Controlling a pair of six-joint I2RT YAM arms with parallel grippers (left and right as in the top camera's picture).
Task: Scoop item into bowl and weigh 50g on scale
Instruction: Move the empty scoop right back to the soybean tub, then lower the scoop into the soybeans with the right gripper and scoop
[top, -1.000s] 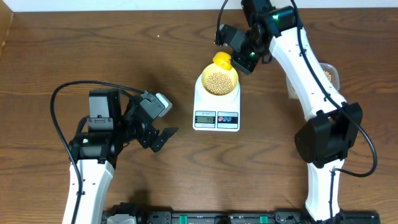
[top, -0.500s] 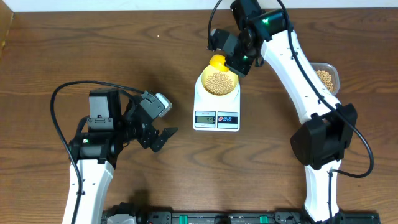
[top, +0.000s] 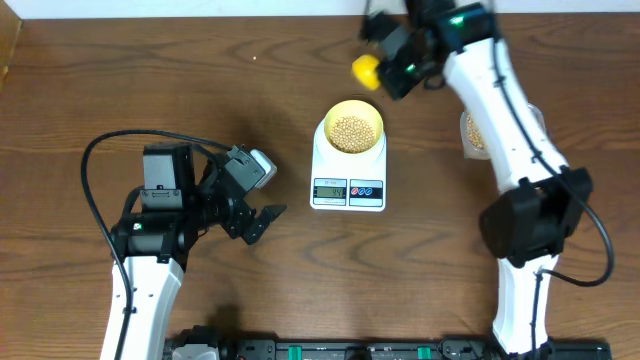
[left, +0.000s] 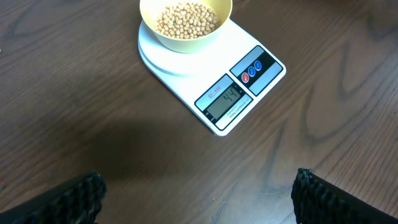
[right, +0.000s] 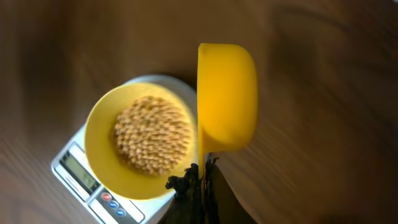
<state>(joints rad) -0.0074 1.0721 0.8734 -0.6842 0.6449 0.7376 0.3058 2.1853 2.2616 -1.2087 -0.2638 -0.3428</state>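
The pale yellow bowl (top: 350, 110) sits on the white scale (top: 348, 185) at mid-table and holds a heap of tan beans (top: 350, 131). In the left wrist view the scale (left: 186, 67) has a lit display, with the bowl (left: 186, 40) and beans (left: 186, 17) above it. My right gripper (top: 387, 68) is shut on the handle of a bright yellow scoop (top: 365, 68), held behind the bowl and turned on its side. The right wrist view shows the scoop (right: 227, 96) beside the bowl (right: 102, 155). My left gripper (top: 262, 222) is open over bare wood to the left of the scale, holding nothing.
A clear tub (top: 470, 131) of beans stands to the right of the scale, mostly covered by the right arm. A black cable (top: 95, 150) loops beside the left arm. The table's far edge (top: 200, 18) runs just behind the scoop.
The right gripper has carried the scoop up and back from the bowl's far rim, away from the scale. The right arm now covers more of the tub. The left arm has not moved.
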